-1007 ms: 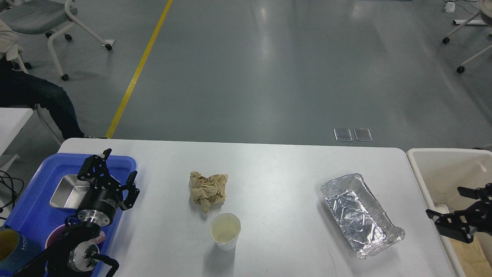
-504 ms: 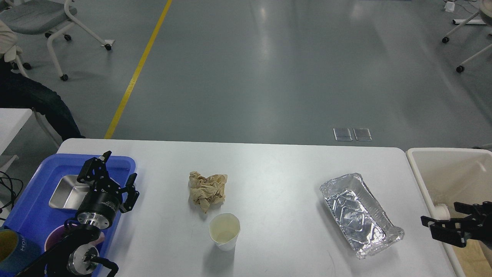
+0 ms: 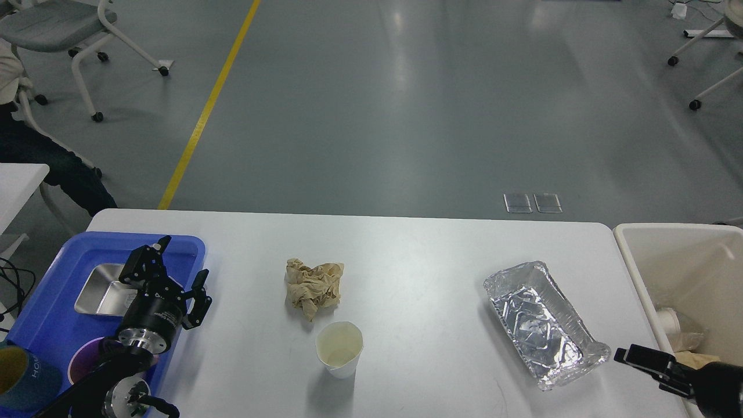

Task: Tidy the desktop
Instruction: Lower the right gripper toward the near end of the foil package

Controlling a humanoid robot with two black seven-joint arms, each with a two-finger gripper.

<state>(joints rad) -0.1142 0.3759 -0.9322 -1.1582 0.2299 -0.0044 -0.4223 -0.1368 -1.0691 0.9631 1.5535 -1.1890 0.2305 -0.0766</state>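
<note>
The white desktop [image 3: 418, 255] carries a crumpled brown paper ball [image 3: 313, 287], a white paper cup [image 3: 339, 348] standing upright just in front of it, and an empty foil container [image 3: 543, 322] to the right. My left gripper [image 3: 179, 267] hangs open over the right rim of the blue tray [image 3: 110, 238], with nothing between its fingers. My right gripper [image 3: 644, 360] pokes in low at the desktop's near right corner, just right of the foil container. It is dark and seen side-on, so its jaws cannot be told apart.
The blue tray holds a steel pan [image 3: 101, 290], a purple bowl [image 3: 87, 360] and a dark cup [image 3: 17, 371]. A cream bin [image 3: 685, 255] with some rubbish [image 3: 676, 331] inside stands beside the desktop's right edge. A seated person [image 3: 35, 157] and chairs are at the far left.
My right gripper dropped from over the cream bin to the desktop's near right corner, moving left. My left gripper sank slightly. The seated person's leg drew back.
</note>
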